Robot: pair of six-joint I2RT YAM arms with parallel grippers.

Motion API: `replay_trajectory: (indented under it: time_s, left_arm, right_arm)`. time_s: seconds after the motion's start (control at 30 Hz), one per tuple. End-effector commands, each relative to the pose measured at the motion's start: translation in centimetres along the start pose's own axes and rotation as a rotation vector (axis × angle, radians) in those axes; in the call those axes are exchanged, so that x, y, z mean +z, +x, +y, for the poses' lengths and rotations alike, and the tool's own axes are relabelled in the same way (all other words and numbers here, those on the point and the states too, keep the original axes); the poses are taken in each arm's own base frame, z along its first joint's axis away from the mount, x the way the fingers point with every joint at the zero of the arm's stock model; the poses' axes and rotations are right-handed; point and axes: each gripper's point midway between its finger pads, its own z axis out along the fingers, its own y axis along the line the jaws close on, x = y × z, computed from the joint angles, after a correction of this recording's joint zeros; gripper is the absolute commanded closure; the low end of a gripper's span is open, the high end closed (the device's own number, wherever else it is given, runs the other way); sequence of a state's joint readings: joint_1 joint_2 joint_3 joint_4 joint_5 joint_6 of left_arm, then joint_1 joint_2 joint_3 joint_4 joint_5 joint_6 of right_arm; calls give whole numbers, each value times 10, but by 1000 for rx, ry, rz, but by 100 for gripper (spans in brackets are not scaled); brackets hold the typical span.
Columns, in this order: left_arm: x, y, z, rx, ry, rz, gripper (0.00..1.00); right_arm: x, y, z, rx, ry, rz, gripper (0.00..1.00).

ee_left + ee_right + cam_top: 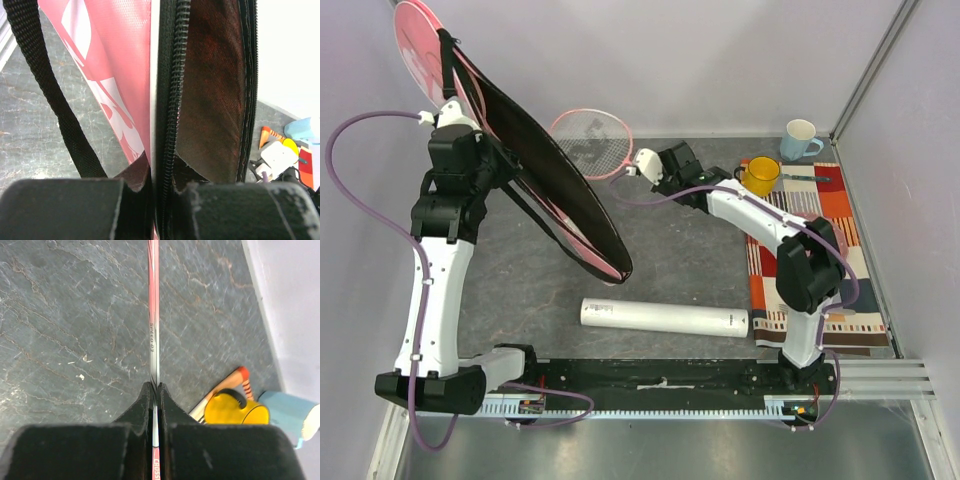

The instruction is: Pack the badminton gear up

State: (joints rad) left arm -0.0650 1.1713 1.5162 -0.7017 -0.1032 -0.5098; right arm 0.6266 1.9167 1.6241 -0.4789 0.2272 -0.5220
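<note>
The left gripper pinches the pink racket bag at its black zipper edge. Only the right wrist view shows the right gripper squeezing the pink-framed racket by its shaft.

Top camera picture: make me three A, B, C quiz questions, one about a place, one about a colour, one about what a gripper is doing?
1. The white tube lies: A on the striped cloth; B on the bare grey table; C inside the bag.
2. The cup beside the pale blue cup is: A yellow; B green; C black.
3. The right gripper is: A open over the tube; B holding a cup; C shut on the racket shaft.
Answers: B, bare tabletop lies under the tube; A, the yellow cup stands next to it; C, it pinches the thin shaft.
</note>
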Motion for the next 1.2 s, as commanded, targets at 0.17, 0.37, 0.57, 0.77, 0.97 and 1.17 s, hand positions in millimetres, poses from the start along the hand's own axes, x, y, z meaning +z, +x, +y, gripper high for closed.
replay_trajectory:
  time_s: [0.17,0.37,0.57,0.77,0.97,1.17]
  left_arm:
    - [-15,-54,-24,-27,71,-176,98]
    - [10,-30,-31,-48,118,-87,98]
    - [36,3,-54,-59,307,23,98]
    - [68,35,-61,-143,419,105,98]
    - [94,73,-51,-191,438,153,98]
    - [108,103,-49,-254,510,181,98]
  right_arm:
    - [-52,-1,-28,419,-28,-144,100]
    - [-88,-6,-44,586,-78,-236,100]
    - [-137,-35,-35,691,-259,-337,100]
    - [-178,-48,-18,771,-395,-377,100]
    - [-220,-63,-3,798,-547,-418,100]
    - [-261,-92,33,908,-885,-538,100]
